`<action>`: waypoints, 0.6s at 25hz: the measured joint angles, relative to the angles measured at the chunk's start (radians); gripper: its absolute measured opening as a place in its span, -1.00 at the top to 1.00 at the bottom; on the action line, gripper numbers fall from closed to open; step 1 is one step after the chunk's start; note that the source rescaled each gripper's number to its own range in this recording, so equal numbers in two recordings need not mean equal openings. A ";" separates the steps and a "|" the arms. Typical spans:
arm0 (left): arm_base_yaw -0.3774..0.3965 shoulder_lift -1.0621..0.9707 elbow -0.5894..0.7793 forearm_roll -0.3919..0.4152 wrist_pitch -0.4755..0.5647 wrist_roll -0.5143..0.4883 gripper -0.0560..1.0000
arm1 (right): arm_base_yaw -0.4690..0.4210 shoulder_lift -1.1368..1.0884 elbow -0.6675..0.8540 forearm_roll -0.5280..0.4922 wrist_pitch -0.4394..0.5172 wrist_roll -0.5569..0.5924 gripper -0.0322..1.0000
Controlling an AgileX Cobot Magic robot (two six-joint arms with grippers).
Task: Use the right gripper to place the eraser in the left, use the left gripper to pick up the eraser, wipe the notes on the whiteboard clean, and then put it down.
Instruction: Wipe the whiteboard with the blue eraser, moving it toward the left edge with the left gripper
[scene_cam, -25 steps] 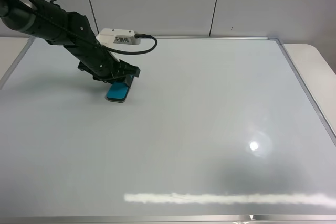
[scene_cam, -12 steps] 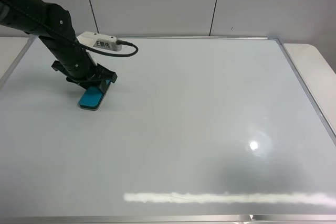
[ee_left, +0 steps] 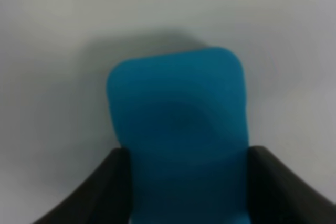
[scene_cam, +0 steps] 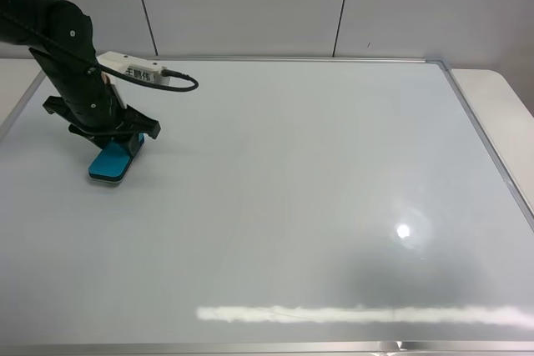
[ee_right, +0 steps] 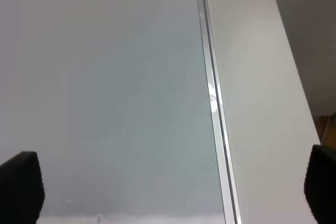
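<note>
1. From the high camera I see my left gripper (scene_cam: 113, 141) clamped on the blue eraser (scene_cam: 110, 162) — it lies flat on the whiteboard (scene_cam: 292, 189), near the left edge.
2. Left wrist: eraser (ee_left: 178, 129) pinched between both fingers (ee_left: 105, 192).
3. Right wrist: fingertips (ee_right: 21, 187) spread wide, holding nothing — above the board's frame (ee_right: 212, 103).

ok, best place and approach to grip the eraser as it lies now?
Probably across the two long sides of the eraser, coming from above. It lies flat on the whiteboard, a rounded blue block, so only its side faces are open to fingers. The left tool already straddles it this way, one black finger on each long side, at the end nearer the arm.
</note>
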 joint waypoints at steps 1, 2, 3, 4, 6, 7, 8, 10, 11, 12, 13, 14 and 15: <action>0.008 -0.013 0.024 0.003 -0.006 -0.009 0.89 | 0.000 0.000 0.000 0.000 0.000 0.000 -1.00; 0.015 -0.029 0.048 0.005 -0.015 -0.014 0.89 | 0.000 0.000 0.000 0.000 0.000 0.000 -1.00; 0.025 -0.046 0.067 0.007 -0.024 -0.016 0.89 | 0.000 0.000 0.000 0.000 0.000 0.000 -1.00; 0.038 -0.064 0.090 0.010 -0.029 -0.019 0.89 | 0.000 0.000 0.000 0.000 0.000 0.000 -1.00; 0.064 -0.099 0.136 0.011 -0.049 -0.027 0.89 | 0.000 0.000 0.000 0.000 0.000 0.000 -1.00; 0.076 -0.113 0.155 0.012 -0.065 -0.031 0.89 | 0.000 0.000 0.000 0.000 0.000 0.000 -1.00; 0.089 -0.125 0.179 0.013 -0.088 -0.039 0.89 | 0.000 0.000 0.000 0.000 0.000 0.000 -1.00; 0.114 -0.147 0.220 0.014 -0.151 -0.050 0.89 | 0.000 0.000 0.000 0.000 0.000 0.000 -1.00; 0.124 -0.152 0.239 0.014 -0.180 -0.052 0.89 | 0.000 0.000 0.000 0.000 0.000 0.000 -1.00; 0.129 -0.154 0.254 0.014 -0.206 -0.055 0.89 | 0.000 0.000 0.000 0.000 0.000 0.000 -1.00; 0.131 -0.154 0.264 0.015 -0.225 -0.054 0.89 | 0.000 0.000 0.000 0.000 0.000 0.000 -1.00; 0.131 -0.154 0.272 0.015 -0.243 -0.054 0.89 | 0.000 0.000 0.000 0.000 0.000 0.000 -1.00; 0.133 -0.154 0.276 0.015 -0.253 -0.056 0.89 | 0.000 0.000 0.000 0.000 0.000 0.000 -1.00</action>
